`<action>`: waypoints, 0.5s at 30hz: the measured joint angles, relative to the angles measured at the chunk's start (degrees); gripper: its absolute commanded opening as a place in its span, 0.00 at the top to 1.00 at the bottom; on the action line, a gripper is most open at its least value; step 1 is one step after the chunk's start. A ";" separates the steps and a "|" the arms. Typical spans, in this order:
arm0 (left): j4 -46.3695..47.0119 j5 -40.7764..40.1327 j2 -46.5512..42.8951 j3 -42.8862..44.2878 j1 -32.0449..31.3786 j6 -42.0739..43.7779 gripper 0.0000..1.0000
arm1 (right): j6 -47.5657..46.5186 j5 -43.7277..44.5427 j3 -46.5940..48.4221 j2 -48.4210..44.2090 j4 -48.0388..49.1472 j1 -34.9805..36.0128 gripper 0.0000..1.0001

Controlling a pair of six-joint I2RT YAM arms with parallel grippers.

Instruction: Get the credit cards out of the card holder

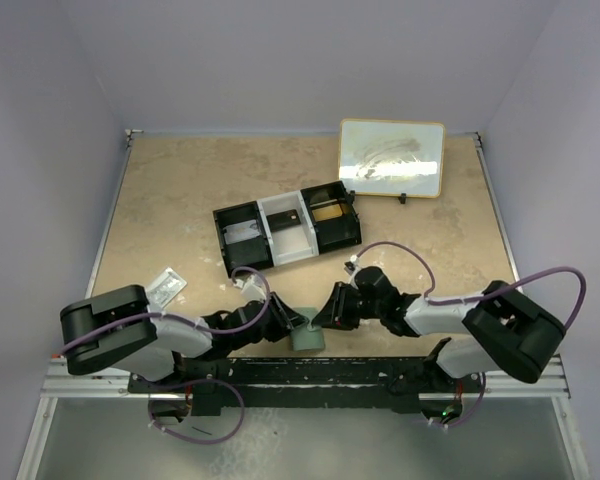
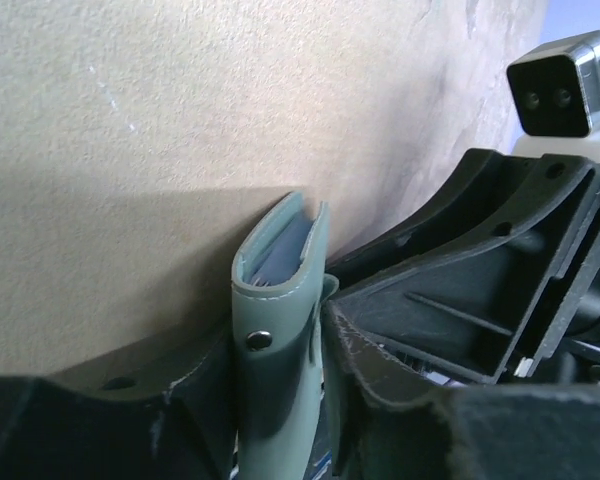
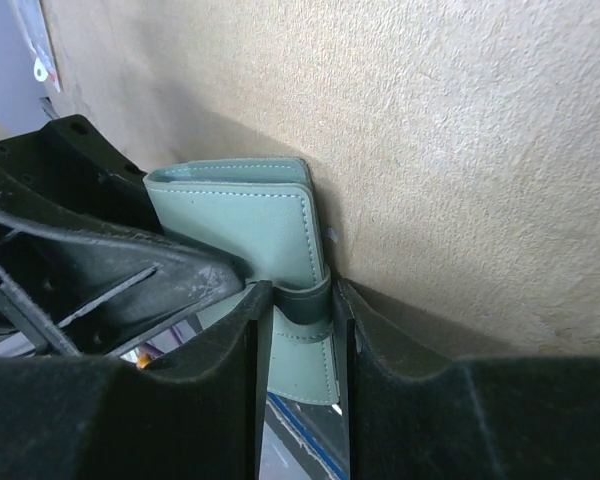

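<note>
Card holder (image 1: 307,340) before the tray (image 1: 288,236)

The left arm (image 1: 180,335) and right arm (image 1: 450,315) stretch low and inward from their bases, elbows bent, wrists converging at the centre. The left gripper (image 1: 298,325) and right gripper (image 1: 325,318) meet almost tip to tip, their dark fingers (image 3: 410,400) pressed from either side against the folded card holder (image 1: 307,338) standing between them.
</note>
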 measured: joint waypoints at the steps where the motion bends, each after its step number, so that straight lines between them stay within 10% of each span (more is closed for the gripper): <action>1: -0.87 -0.07 -0.13 -0.04 -0.02 -0.20 0.73 | 0.11 0.04 0.00 -0.11 -0.13 0.00 0.65; 15: -22.84 -5.55 -9.51 6.08 -1.22 4.55 0.95 | 7.50 6.75 6.38 -18.18 -22.45 0.04 0.44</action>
